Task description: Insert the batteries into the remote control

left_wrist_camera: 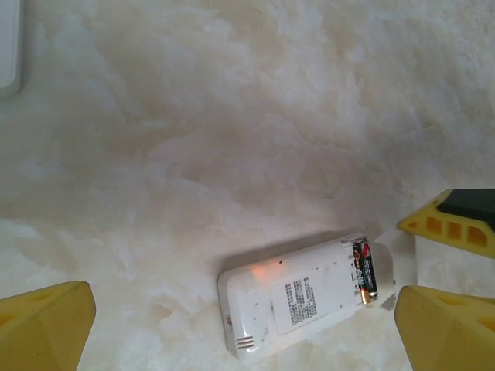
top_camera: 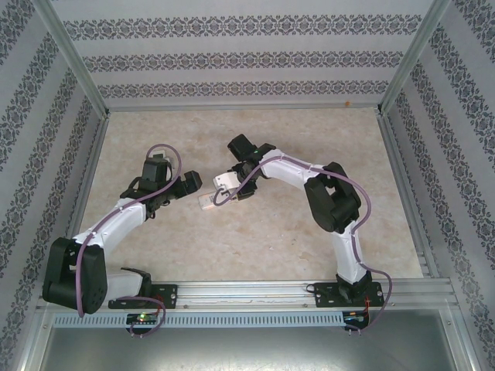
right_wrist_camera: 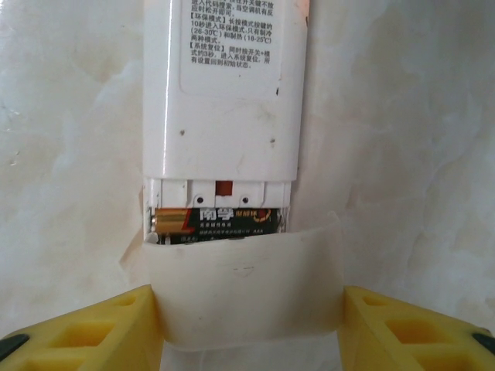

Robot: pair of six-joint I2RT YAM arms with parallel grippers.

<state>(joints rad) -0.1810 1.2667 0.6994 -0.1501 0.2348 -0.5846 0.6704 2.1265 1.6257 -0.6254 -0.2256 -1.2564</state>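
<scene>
Marble table [top_camera: 232,247] | left claw [left_wrist_camera: 240,325] released | right claw [right_wrist_camera: 247,309] grasping cover [right_wrist_camera: 244,286], partly hiding batteries [right_wrist_camera: 209,220] | remote [right_wrist_camera: 224,85] top cut off

White remote [right_wrist_camera: 223,93], back up, two dark batteries crosswise in its open compartment.

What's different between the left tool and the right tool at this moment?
The left tool gapes wide; the right tool is closed narrower. The left tool holds nothing; the right tool pinches the white battery cover by its sides, at the open end of the remote. Both have yellow fingers.
</scene>
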